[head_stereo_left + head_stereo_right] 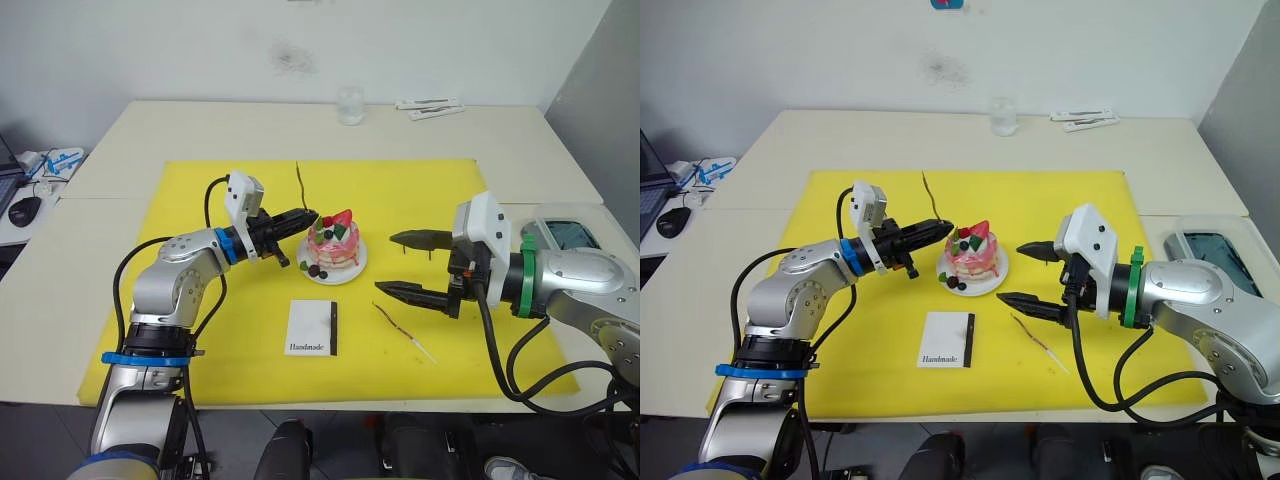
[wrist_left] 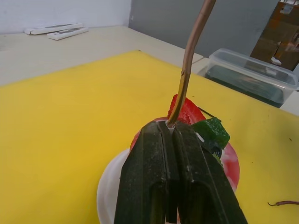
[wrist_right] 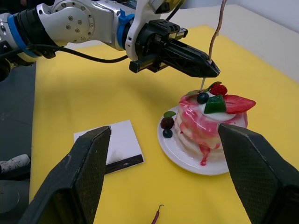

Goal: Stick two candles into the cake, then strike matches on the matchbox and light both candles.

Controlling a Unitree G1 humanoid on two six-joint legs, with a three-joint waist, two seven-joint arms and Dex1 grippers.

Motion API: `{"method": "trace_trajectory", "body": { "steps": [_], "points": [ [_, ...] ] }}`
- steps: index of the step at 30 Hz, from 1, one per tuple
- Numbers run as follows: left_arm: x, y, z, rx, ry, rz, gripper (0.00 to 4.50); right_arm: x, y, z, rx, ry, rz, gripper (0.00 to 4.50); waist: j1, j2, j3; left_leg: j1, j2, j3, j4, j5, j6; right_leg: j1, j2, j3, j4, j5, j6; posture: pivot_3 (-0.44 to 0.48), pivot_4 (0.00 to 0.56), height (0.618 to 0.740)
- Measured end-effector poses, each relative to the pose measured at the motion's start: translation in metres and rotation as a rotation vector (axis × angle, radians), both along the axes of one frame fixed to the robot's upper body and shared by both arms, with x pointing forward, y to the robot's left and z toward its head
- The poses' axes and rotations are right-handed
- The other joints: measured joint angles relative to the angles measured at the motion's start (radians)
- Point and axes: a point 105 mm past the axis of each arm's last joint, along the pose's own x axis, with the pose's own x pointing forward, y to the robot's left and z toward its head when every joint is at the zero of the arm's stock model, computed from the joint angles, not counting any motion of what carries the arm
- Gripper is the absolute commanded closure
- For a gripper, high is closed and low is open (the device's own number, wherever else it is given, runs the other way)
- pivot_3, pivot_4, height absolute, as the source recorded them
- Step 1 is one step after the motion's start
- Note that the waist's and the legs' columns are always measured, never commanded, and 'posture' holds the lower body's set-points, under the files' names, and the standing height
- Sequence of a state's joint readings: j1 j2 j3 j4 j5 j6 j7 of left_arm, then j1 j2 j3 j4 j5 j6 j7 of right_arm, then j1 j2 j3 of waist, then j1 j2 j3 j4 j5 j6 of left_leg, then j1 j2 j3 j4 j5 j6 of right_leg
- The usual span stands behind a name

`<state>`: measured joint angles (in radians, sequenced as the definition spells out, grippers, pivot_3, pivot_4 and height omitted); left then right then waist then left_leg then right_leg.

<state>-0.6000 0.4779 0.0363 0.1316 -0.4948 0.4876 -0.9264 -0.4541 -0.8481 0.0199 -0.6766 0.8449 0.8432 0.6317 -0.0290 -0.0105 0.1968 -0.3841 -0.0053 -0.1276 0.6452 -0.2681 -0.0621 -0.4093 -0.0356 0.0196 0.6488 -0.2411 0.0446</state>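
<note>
The pink-and-white cake [image 1: 333, 247] with its strawberry sits on a white plate [image 1: 352, 272] in the middle of the yellow mat. My left gripper [image 1: 313, 214] is shut on a thin wavy candle [image 1: 301, 185], held upright over the cake's left top. In the right wrist view the candle's pale lower end [image 3: 203, 86] reaches the cake top by a dark berry. A second candle [image 1: 394, 324] lies on the mat to the right of the white matchbox [image 1: 313, 328]. My right gripper [image 1: 385, 262] hovers open and empty to the right of the cake. I cannot make out the matches.
A yellow mat [image 1: 200, 300] covers the table's centre. At the back stand a small glass [image 1: 350, 105] and white strips [image 1: 430, 106]. A clear plastic container [image 1: 562, 236] sits at the right behind my right arm. A mouse [image 1: 24, 210] lies far left.
</note>
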Motion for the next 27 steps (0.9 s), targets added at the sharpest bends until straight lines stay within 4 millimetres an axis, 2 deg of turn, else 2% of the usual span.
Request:
{"method": "trace_trajectory", "body": {
  "steps": [14, 27],
  "points": [
    [-0.001, 0.007, -0.007, 0.065, 0.018, -0.015, 4.5, -0.001, 0.001, 0.0, -0.004, -0.001, 0.002, 0.71, 0.0, 0.0, 0.0, 0.0, 0.0, 0.0, 0.0, 0.0, 0.0, 0.0, 0.0, 0.0, 0.0, 0.0, 0.0, 0.0, 0.15, 0.74],
    [-0.003, -0.002, -0.016, 0.064, -0.014, -0.021, 4.5, -0.001, 0.001, 0.0, -0.003, -0.002, 0.003, 0.71, 0.001, 0.0, 0.0, 0.002, 0.0, 0.0, 0.001, 0.0, 0.0, 0.002, 0.0, 0.0, 0.001, 0.0, 0.0, 0.0, 0.15, 0.74]
  ]
}}
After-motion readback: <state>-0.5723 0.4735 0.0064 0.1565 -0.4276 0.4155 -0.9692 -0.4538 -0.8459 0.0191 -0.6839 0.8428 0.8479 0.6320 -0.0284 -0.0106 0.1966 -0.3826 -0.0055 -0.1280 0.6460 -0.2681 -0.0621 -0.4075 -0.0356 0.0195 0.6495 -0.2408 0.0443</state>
